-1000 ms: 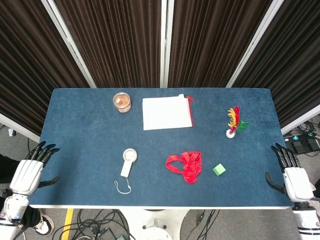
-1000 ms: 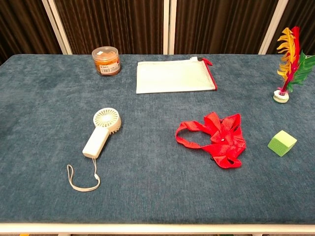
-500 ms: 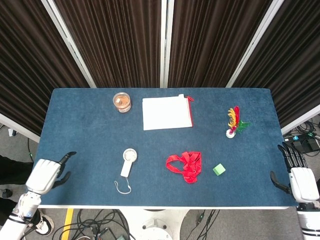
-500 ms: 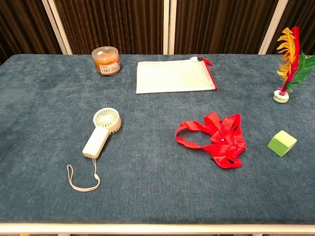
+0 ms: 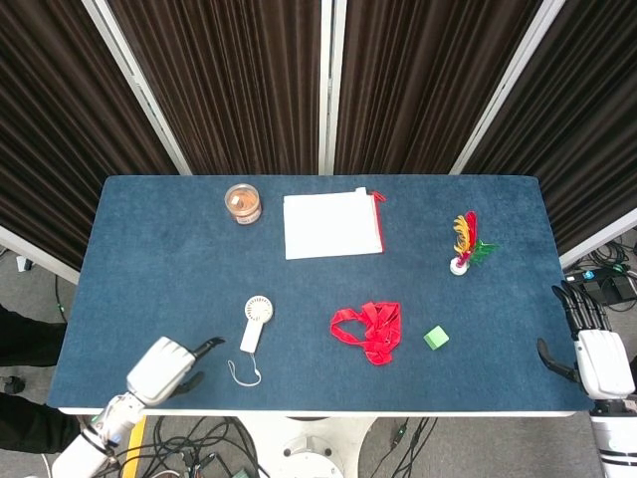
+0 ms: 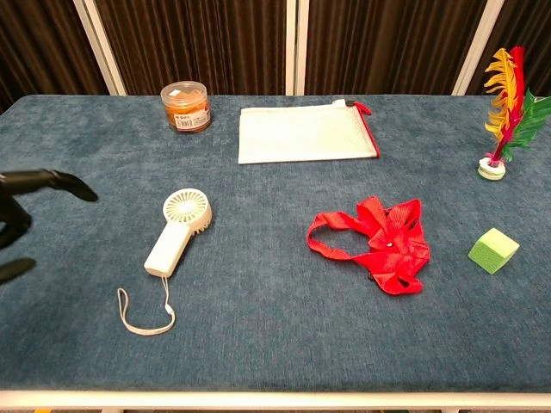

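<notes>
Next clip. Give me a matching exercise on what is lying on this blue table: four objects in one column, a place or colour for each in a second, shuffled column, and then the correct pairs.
Things:
1. handheld fan
2. jar
3. cube
4. feather shuttlecock

Descriptions:
A. green, just right of the red ribbon
B. standing upright near the table's right edge
C. white, with a wrist loop, nearest the left hand
D. orange contents, at the far side, left of the white pouch

Pairs: 1-C, 2-D, 3-A, 4-B

Left hand (image 5: 164,368) over table (image 5: 149,249) near white handheld fan (image 5: 253,325), holding nothing.
</notes>
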Controlling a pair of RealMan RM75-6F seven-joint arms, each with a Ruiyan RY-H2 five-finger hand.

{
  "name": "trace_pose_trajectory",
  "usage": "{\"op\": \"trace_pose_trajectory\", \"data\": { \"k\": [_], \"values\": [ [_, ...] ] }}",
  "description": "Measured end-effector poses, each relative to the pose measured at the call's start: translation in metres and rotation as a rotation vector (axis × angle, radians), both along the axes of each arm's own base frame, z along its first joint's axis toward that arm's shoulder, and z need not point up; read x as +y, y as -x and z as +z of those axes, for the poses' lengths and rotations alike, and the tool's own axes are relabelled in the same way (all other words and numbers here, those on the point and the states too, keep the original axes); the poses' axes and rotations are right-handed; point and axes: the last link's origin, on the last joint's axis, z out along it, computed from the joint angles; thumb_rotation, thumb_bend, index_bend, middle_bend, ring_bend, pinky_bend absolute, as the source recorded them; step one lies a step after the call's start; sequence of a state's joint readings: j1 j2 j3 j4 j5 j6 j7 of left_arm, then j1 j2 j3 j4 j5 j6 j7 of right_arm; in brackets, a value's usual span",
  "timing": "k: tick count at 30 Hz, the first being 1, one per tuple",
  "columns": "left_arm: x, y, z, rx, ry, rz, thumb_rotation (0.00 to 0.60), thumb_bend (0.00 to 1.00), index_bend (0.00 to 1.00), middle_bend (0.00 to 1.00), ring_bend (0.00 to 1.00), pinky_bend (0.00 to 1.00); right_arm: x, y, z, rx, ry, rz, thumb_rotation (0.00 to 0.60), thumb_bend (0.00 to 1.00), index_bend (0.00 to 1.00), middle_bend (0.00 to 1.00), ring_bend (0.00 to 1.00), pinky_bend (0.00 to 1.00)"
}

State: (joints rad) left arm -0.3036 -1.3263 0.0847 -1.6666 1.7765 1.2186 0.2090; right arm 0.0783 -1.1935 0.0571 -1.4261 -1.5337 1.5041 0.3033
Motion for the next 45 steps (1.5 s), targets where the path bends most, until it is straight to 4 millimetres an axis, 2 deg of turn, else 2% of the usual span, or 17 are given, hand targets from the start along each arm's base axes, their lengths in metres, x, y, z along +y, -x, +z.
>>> {"op": "trace_pose_trajectory", "data": {
  "k": [5,16,25,34,45],
  "values": [
    [0.002,-0.009,-0.017,0.022,0.040,-0.028,0.600,0.37,0.18,0.82,0.87,0.92,-0.001,0.002,0.000,0.001,0.000,-0.008,0.600,0.33,0.00,0.00,0.00,0.00],
    [0.026,-0.020,-0.047,0.086,0.078,-0.091,0.600,0.37,0.17,0.82,0.87,0.92,-0.001,0.006,0.003,-0.003,0.002,-0.014,0.600,0.33,0.00,0.00,0.00,0.00],
    [0.040,-0.021,-0.060,0.105,0.083,-0.066,0.600,0.37,0.17,0.82,0.87,0.92,0.000,0.009,0.003,-0.038,-0.016,-0.029,0.600,0.33,0.00,0.00,0.00,0.00],
    [0.047,-0.005,-0.073,0.140,0.104,-0.007,0.600,0.37,0.17,0.82,0.87,0.92,0.000,0.015,0.002,-0.040,-0.034,-0.038,0.600,0.33,0.00,0.00,0.00,0.00],
    [0.052,-0.009,-0.070,0.134,0.066,-0.014,0.600,0.37,0.16,0.82,0.87,0.92,0.000,0.017,0.001,-0.045,-0.022,-0.037,0.600,0.33,0.00,0.00,0.00,0.00]
  ]
}}
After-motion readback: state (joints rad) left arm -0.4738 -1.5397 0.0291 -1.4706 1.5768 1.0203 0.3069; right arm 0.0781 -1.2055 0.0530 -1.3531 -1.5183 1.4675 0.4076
